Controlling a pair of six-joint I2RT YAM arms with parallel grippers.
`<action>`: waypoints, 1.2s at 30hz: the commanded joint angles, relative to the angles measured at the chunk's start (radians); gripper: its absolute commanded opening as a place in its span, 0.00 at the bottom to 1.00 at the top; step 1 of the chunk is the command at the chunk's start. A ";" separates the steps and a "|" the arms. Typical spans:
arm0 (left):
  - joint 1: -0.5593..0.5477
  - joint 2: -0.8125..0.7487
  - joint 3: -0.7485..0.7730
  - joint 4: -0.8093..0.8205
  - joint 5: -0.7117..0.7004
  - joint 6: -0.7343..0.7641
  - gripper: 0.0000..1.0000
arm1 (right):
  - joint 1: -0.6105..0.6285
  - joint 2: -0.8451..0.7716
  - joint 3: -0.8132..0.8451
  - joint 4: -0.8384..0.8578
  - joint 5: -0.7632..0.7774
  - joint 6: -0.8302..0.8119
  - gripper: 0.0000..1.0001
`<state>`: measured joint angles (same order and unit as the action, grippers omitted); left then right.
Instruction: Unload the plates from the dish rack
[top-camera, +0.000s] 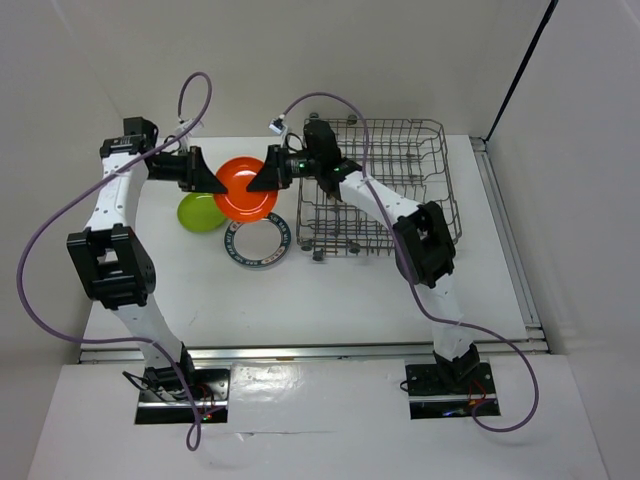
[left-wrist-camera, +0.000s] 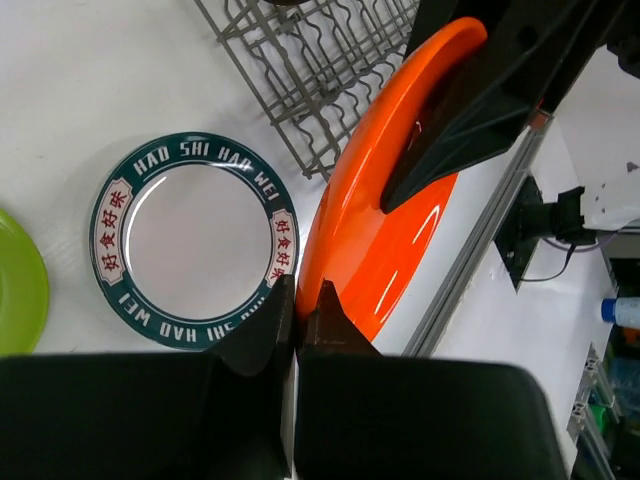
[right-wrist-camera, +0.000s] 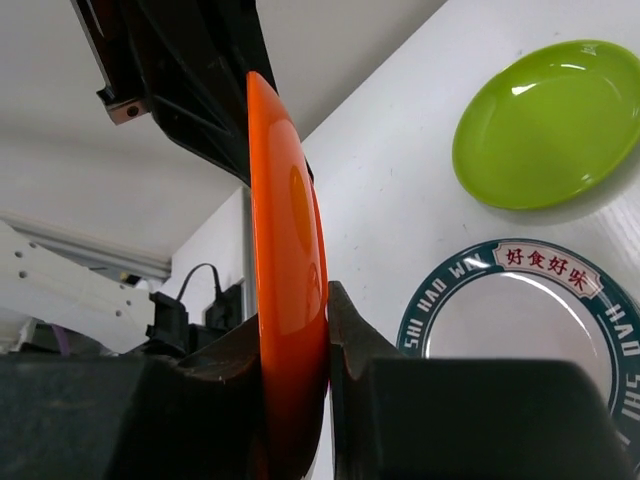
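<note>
Top view, task thing: glossy round orange plate (top-camera: 245, 188) held above the white table (top-camera: 300, 300), at 9 o'clock of the large grey wire dish rack (top-camera: 400, 190)
Top view, grippers: left gripper (top-camera: 212, 180) at the plate's 9 o'clock rim, right gripper (top-camera: 268, 178) at its 3 o'clock rim
Top view, unloaded: shallow lime green plate (top-camera: 196, 212) at 8 o'clock of the orange plate, white plate with dark blue lettered rim (top-camera: 258, 243) at 6 o'clock, both flat on the table
Left wrist, left gripper: fingers (left-wrist-camera: 325, 315) pinched together on the orange plate's near rim
Right wrist, right gripper: clamped on the opposite rim, plate seen edge-on between its pads (right-wrist-camera: 345, 330)
Step, judged: hand-over of the orange plate, right arm to left
Next, judged: right gripper lets go and backs toward 3 o'clock before the left arm lays the plate beside the others; pulling early would twist it
</note>
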<state>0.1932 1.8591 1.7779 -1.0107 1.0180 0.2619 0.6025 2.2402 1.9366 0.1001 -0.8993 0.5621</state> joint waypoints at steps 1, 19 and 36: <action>-0.006 0.015 0.031 -0.071 0.069 0.039 0.00 | 0.020 -0.028 0.027 0.121 -0.056 0.021 0.00; 0.236 0.276 0.046 0.107 -0.139 -0.349 0.00 | 0.000 -0.197 0.158 -0.435 0.780 -0.278 0.76; 0.227 0.387 0.075 0.253 -0.383 -0.437 0.00 | 0.000 -0.246 0.140 -0.536 0.873 -0.314 0.77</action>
<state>0.4236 2.2375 1.8378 -0.7815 0.6487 -0.1616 0.6018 2.0640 2.0846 -0.4160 -0.0605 0.2630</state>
